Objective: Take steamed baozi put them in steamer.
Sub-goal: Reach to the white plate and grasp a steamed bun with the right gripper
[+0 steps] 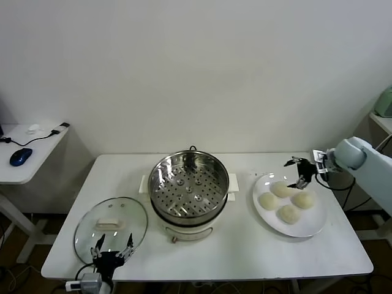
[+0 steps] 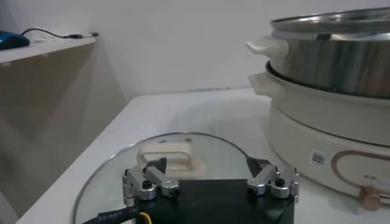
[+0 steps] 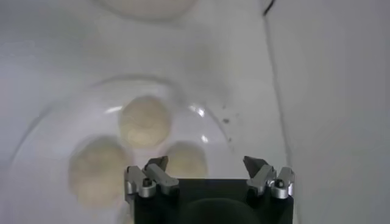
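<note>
Head view: four steamed baozi [image 1: 285, 201] on plate [image 1: 313, 228], bench's right side; steamer [image 1: 188, 184] mid-bench, empty. Right pincer [image 1: 300, 173] spread wide, holding nothing, above plate's far edge; left pincer [image 1: 112, 247] idle, open, near lid [image 1: 111, 225].

Right wrist view: centre jaws over one bun, descend straight, close gently.

My steamer [image 1: 188, 184] is shiny metal. The lid [image 1: 111, 228] is clear glass. The baozi [image 1: 288, 213] look smooth and soft.

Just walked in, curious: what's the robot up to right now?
Right claw open, hovering over four baozi on the plate. Left claw open, parked by glass lid. Steamer uncovered, tray bare. Nothing blocking.
</note>
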Controlling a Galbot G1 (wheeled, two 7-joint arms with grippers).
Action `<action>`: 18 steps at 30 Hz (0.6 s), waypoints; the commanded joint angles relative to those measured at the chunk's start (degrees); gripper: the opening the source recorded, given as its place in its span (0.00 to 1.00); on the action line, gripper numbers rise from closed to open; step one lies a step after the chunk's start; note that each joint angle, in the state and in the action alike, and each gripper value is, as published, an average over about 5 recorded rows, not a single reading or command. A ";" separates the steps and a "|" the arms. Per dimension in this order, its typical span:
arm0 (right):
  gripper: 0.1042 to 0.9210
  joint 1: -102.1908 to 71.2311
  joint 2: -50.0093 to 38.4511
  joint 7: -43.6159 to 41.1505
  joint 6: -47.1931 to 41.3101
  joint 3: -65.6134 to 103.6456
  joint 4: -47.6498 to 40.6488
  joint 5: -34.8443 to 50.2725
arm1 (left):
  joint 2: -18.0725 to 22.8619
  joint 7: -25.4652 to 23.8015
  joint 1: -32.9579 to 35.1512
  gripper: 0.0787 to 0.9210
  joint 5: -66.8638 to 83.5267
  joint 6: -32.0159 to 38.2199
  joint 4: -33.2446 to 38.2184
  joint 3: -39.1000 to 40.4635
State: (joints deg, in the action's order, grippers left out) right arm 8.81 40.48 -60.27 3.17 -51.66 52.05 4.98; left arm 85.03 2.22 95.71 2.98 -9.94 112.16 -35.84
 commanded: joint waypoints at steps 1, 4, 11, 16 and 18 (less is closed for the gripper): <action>0.88 11.60 5.61 -7.42 -0.18 -15.16 -9.06 -0.80 | 0.08 0.02 -0.04 0.88 -0.29 0.38 -0.45 -0.02; 0.88 8.48 8.59 -6.16 -1.91 -13.20 -11.76 0.29 | 0.10 0.01 -0.12 0.88 -0.39 0.50 -0.54 -0.04; 0.88 2.01 13.08 -4.24 -4.03 -8.92 -16.54 1.63 | 0.21 0.02 -0.42 0.88 -0.36 0.54 -0.95 0.06; 0.88 -0.43 15.87 -2.92 -4.19 -7.51 -19.72 0.06 | 0.46 0.01 -0.73 0.88 -0.44 0.54 -1.40 0.33; 0.88 -0.98 17.21 -2.03 -4.22 -6.43 -21.60 -1.39 | 0.49 0.02 -0.79 0.88 -0.47 0.60 -1.58 0.43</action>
State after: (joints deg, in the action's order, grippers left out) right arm 8.54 54.06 -62.07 -0.17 -57.15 35.11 3.93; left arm 85.52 2.24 94.90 2.54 -9.31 110.55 -35.32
